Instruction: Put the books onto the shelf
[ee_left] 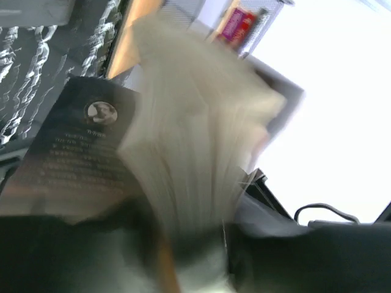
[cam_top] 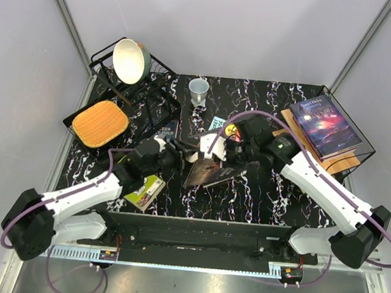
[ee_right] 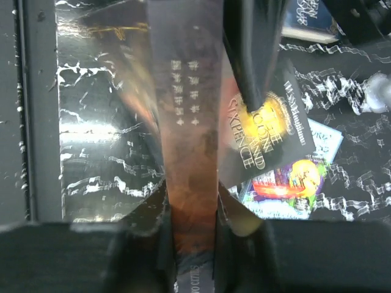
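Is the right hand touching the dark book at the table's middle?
Touching. The right wrist view shows the dark book clamped inside the right hand, which presses on both of its sides with no gap.

White bowl (cam_top: pixel 131 60) in dish rack (cam_top: pixel 163 107); orange cutting board (cam_top: pixel 100 123), cup (cam_top: pixel 198 89) nearby.

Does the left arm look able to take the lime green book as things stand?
Probably not yet. The lime green book lies partly under the left forearm, behind the left fingers, which are occupied at the dark book.
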Action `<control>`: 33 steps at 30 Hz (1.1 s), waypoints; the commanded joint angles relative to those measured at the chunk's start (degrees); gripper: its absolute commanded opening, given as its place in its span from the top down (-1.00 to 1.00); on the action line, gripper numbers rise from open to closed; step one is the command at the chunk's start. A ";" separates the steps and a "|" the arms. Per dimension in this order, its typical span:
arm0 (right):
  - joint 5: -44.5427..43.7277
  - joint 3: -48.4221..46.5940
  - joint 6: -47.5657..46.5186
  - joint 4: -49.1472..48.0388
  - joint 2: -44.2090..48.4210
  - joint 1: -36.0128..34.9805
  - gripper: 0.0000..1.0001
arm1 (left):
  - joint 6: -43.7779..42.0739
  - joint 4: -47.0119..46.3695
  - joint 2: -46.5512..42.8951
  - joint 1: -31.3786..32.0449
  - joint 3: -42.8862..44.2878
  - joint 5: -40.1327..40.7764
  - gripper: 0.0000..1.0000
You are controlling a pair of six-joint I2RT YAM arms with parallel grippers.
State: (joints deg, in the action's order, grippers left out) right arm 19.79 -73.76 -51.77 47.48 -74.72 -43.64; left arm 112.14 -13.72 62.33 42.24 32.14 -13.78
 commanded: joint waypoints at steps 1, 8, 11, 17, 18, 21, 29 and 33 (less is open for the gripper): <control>-0.20 -13.76 -2.96 12.61 0.98 5.13 1.00 | -13.31 -14.60 -9.22 -1.97 2.66 0.25 -0.83; -8.68 -34.41 -4.05 24.13 -3.04 14.18 1.00 | -59.51 27.12 -29.43 -6.20 15.57 8.04 -0.97; -15.45 -46.27 -0.36 27.64 -7.61 17.53 1.00 | -68.16 38.04 -32.87 -6.20 18.22 15.69 -0.98; -34.10 -58.51 3.51 29.60 -13.70 23.05 1.00 | -71.88 42.10 -38.42 -6.29 14.36 18.79 -0.97; -35.42 -59.91 4.13 29.51 -14.14 23.94 1.00 | -72.06 41.93 -38.68 -6.20 13.83 18.44 -0.97; -40.78 -63.08 5.18 29.24 -15.89 27.46 1.00 | -72.76 41.84 -39.12 -6.29 12.25 17.91 -0.97; -49.58 -57.14 5.45 25.12 -15.81 32.65 1.00 | -74.87 41.58 -40.26 -6.29 9.61 17.12 -0.97; -53.71 -49.15 3.17 19.94 -14.23 33.35 1.00 | -75.14 41.49 -41.23 -6.20 8.47 16.95 -0.97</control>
State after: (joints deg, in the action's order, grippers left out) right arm -25.02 -128.49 -46.00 77.67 -92.12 -10.81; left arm 38.98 30.06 22.44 36.05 41.45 2.26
